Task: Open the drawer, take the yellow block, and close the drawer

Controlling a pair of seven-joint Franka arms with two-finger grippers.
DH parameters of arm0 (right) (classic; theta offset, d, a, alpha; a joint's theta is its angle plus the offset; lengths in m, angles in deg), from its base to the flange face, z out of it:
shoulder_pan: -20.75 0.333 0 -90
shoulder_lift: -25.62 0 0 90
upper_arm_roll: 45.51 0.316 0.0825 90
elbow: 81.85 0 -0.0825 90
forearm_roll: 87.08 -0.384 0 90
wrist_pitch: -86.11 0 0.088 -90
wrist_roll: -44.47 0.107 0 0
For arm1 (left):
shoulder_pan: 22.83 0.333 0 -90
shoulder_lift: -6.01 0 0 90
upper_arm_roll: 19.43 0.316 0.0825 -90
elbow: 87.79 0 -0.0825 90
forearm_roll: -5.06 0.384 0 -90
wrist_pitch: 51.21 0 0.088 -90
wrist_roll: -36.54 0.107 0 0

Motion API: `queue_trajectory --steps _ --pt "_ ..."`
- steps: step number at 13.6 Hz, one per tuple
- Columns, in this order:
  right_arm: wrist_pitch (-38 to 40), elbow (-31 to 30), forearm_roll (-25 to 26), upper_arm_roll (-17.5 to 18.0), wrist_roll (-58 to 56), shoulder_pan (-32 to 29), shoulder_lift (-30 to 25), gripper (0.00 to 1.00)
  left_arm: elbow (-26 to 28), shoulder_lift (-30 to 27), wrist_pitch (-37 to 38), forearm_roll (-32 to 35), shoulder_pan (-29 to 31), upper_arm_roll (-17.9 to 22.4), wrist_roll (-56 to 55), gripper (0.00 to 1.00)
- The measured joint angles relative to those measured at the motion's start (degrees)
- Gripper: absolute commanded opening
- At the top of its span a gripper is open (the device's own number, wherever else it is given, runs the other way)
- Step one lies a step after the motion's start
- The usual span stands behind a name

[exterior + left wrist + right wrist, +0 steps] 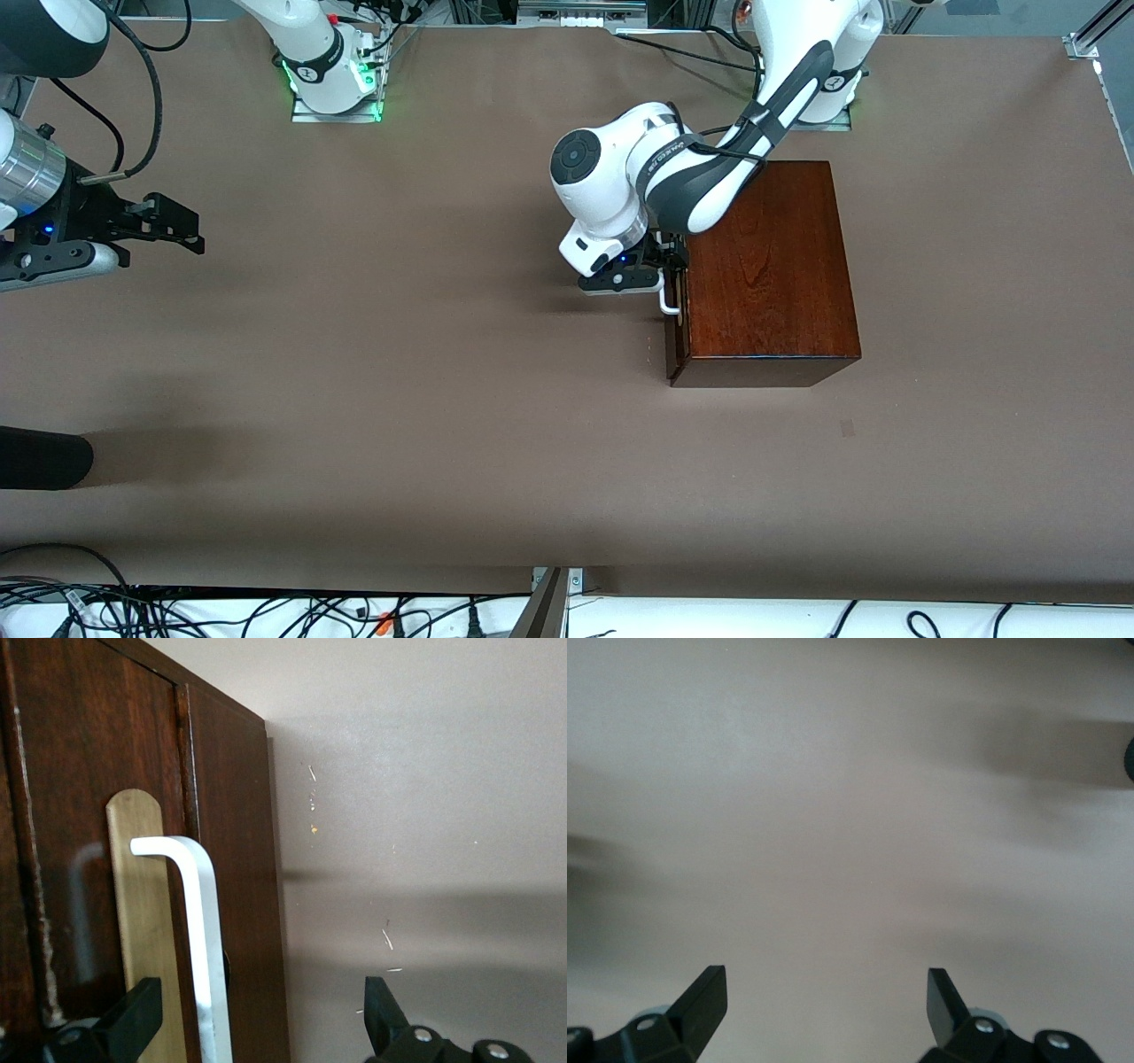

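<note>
The left gripper (pixel 261 1019) sits at the closed drawer (pixel 89 815), fingers spread, the white handle (pixel 205 930) between them but ungripped. The right gripper (pixel 827 1005) waits spread over bare desk (pixel 399 399) at its own arm's end. No yellow block shows.

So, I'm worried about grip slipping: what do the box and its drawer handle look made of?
The box looks like glossy varnished dark wood: visible grain, with reflections. The handle seems smooth white-painted metal or plastic, a thin bent bar; I can't tell which.
</note>
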Motion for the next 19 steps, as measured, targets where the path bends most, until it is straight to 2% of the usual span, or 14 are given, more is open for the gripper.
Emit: queue_trajectory --steps 6,19 --pt "0.0 0.0 0.0 0.0 0.0 0.0 0.0 1.0 -0.2 2.3 -0.7 0.9 -0.3 0.0 -0.9 1.0" --pt "0.0 0.0 0.0 -0.3 0.0 -0.3 0.0 1.0 -1.6 2.5 -0.8 1.0 -1.1 0.1 -2.0 1.0"
